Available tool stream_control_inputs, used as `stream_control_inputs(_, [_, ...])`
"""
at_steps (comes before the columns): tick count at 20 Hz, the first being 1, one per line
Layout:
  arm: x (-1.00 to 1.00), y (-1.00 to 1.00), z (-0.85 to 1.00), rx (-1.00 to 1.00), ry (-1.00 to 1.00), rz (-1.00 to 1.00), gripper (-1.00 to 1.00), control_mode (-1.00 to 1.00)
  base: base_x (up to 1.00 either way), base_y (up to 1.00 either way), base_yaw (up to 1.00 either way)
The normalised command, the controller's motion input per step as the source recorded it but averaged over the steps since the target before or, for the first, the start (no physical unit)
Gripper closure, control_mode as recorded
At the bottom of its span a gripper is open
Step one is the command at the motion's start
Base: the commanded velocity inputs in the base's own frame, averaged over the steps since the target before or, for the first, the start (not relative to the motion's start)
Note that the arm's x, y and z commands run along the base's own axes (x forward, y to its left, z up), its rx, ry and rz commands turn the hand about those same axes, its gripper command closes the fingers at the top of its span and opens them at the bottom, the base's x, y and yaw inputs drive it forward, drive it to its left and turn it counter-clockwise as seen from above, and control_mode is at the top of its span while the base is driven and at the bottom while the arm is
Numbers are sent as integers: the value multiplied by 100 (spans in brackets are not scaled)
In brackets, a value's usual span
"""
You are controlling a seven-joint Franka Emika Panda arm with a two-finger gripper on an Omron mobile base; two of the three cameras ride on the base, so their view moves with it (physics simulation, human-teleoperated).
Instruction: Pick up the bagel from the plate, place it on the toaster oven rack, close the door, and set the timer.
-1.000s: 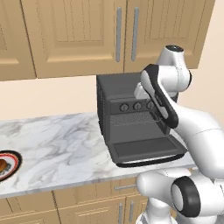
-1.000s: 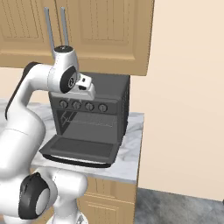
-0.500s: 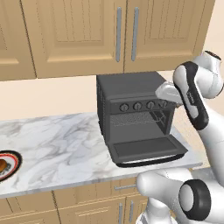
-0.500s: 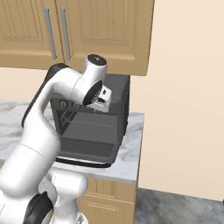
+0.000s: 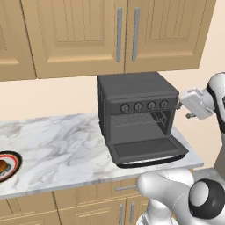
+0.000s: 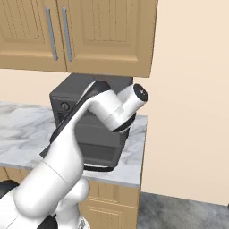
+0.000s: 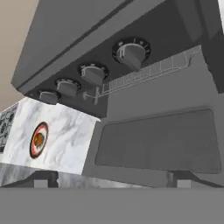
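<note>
One bagel (image 5: 2,166) on plate (image 5: 14,163); door (image 5: 148,150) down.

The oven (image 5: 137,110) is dark grey, its door (image 5: 148,151) the same with a darker window. The rack (image 7: 148,74) is pale grey wire. The worktop (image 5: 57,145) is white marble with grey veins. The plate (image 5: 9,166) has a red ring and dark rim; the bagel (image 5: 2,166) is orange-brown. The cabinets (image 5: 79,35) are light wood with grey handles.

No readable text anywhere; the toaster oven (image 5: 137,116) knobs' (image 7: 131,52) tick marks seem unlabelled.
</note>
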Motion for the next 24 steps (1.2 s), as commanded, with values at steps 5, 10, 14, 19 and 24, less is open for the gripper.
stream_control_inputs(5, [1, -16, -33, 26, -6, 0, -100, -100, 0, 0, 0])
stream_control_inputs(10, [8, 0, -36, 21, 0, 0, -100, -100, 0, 0, 0])
stream_control_inputs(14, [11, 0, -35, 14, 0, 2, -100, -100, 0, 0, 0])
stream_control_inputs(19, [15, 11, -27, 4, -1, 0, -100, -100, 0, 0, 0])
stream_control_inputs(24, [24, 19, -22, 0, -2, 0, -100, -100, 0, 0, 0])
